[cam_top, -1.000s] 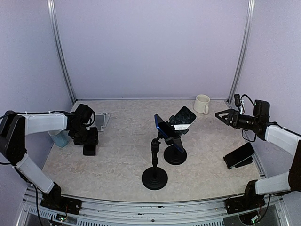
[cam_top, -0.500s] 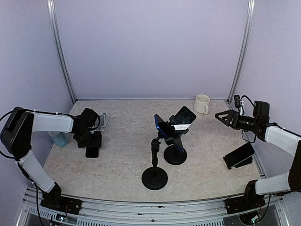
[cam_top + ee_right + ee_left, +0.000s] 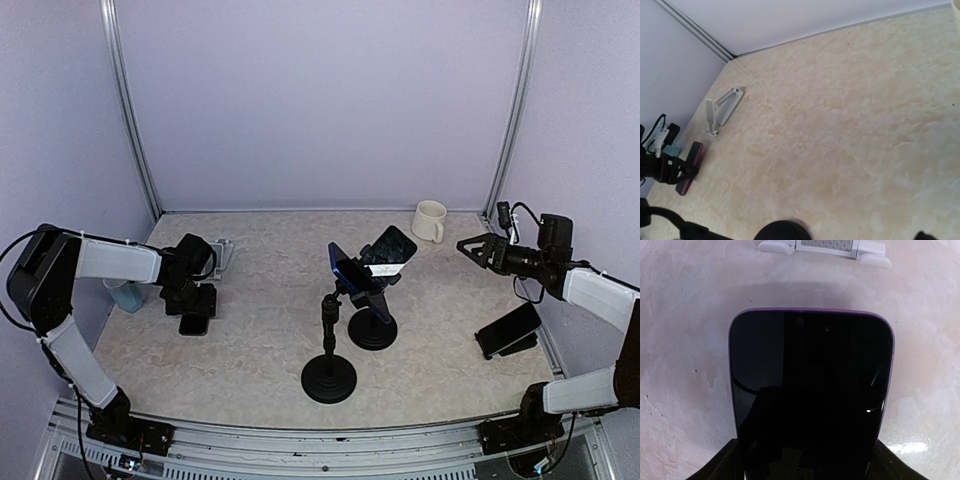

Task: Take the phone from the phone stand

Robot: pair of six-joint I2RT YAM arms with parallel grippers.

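Now we are pinching the purple-cased phone (image 3: 810, 390) across its width in our left gripper (image 3: 193, 310), low at the left side of the table (image 3: 262, 335); the white phone stand (image 3: 824, 247) is sitting just beyond it, apart. Our right gripper (image 3: 470, 245) is hovering spread wide.

No text, brand, number or sign can be read from where I stand.

- purple phone (image 3: 810, 390): screen dark, nothing showing on it.
- rear phone (image 3: 392, 245): screen dark. There is a pale strip (image 3: 380, 268) at its lower edge, too small to tell whether it carries print.
- mug (image 3: 430, 220): no marking made out.
- right phone (image 3: 510, 328): screen dark.
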